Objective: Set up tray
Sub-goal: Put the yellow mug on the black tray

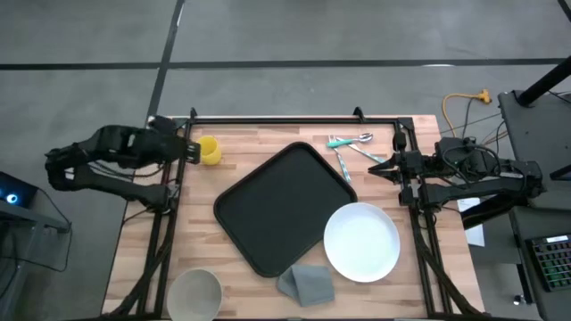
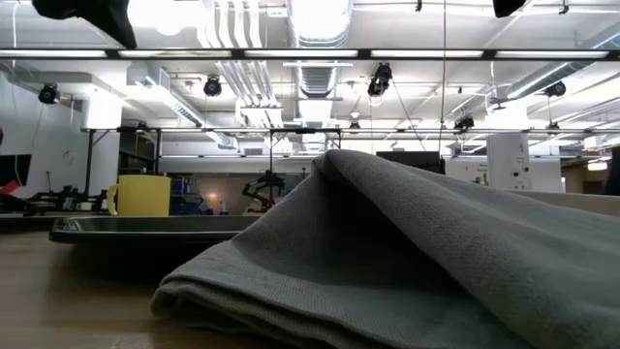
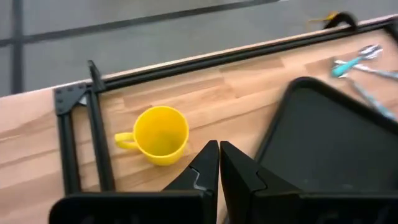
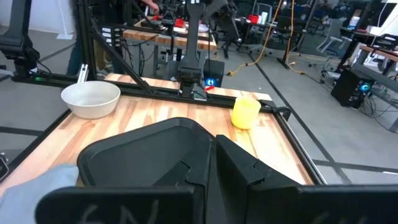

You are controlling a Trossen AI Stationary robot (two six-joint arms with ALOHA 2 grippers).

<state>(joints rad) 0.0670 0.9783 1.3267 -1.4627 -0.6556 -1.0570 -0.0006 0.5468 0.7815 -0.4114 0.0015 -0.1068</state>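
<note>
With both the left gripper (image 1: 190, 149) and right gripper (image 1: 375, 167) pinched shut and empty, the white plate (image 1: 361, 242) overhanging the tray (image 1: 268, 214) could be knocked aside.

I see the tray (image 1: 281, 207) lying flat on the wooden table, near its middle, turned at a slant so its corners point toward the table's edges. It is black, rectangular with rounded corners, and has a low raised rim all round. Its inside is bare; nothing sits in it. From table height I only catch its thin dark edge (image 2: 145, 229), level on the wood. Both wrist cameras show me a corner of it (image 3: 323, 140) (image 4: 143, 155), rim curving round.
</note>
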